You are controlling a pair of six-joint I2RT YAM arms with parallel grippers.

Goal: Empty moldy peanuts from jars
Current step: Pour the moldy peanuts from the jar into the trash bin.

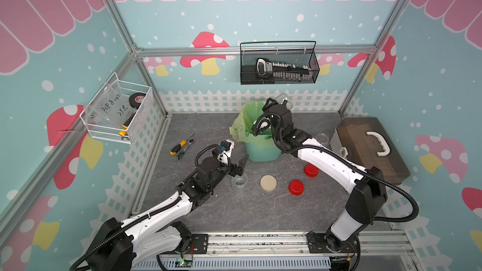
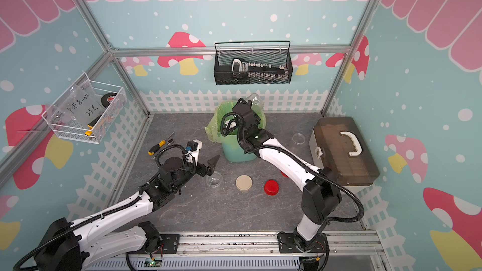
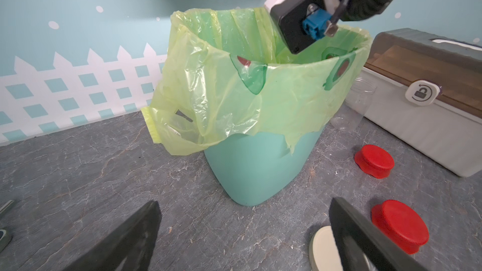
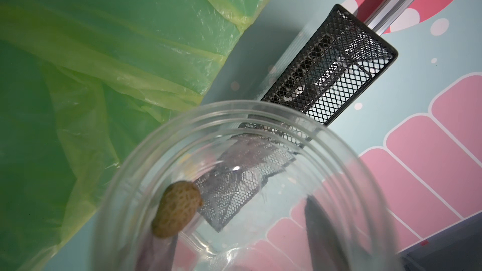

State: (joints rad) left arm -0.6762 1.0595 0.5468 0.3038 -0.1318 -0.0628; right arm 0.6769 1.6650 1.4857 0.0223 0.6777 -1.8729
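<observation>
The right gripper [image 1: 277,102] is closed around a tipped jar [image 4: 287,126] with one peanut [image 4: 177,209] inside and the bin [image 3: 250,168] beneath, while the left gripper [image 3: 242,241] gapes wide and empty near a second jar [image 1: 239,181].

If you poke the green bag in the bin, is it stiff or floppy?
Probably floppy: the green bag hangs in wrinkly folds over the teal bin. Likely light too, since it looks thin and see-through.
</observation>
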